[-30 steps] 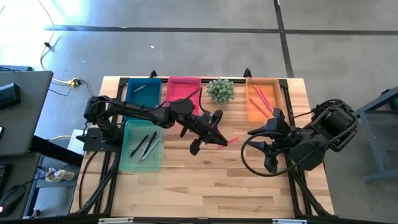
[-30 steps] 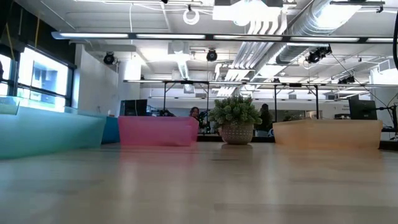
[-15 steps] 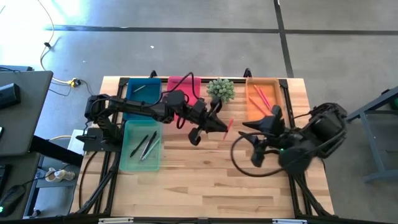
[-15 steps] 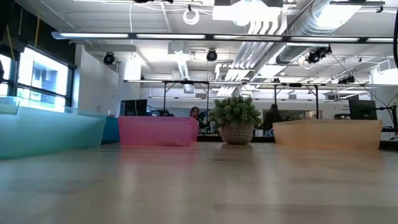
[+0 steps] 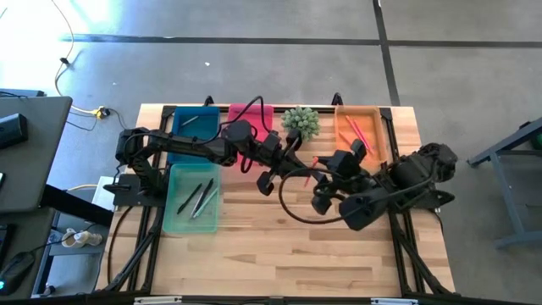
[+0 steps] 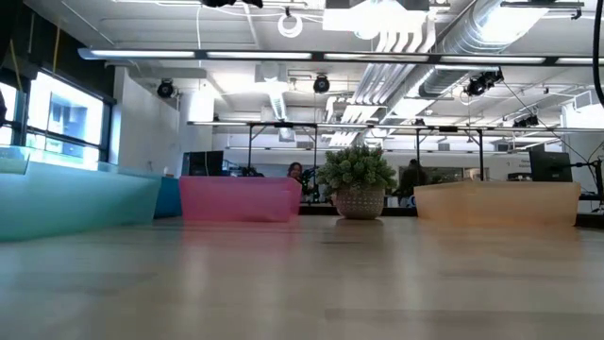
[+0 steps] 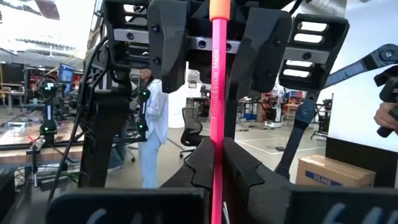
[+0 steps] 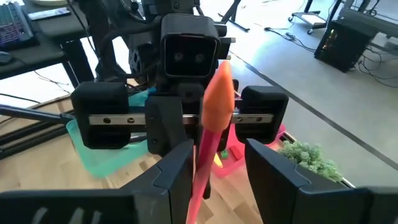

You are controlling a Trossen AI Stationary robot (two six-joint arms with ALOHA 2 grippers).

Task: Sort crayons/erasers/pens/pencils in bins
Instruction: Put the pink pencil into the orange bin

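Two grippers met mid-air for handover: your left gripper pinched pink pencil; right gripper spread around it, not yet pressed.

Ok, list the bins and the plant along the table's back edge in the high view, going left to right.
Blue translucent plastic bin → pink translucent plastic bin → round spiky green plant → orange translucent plastic bin holding salmon-pink pencils.
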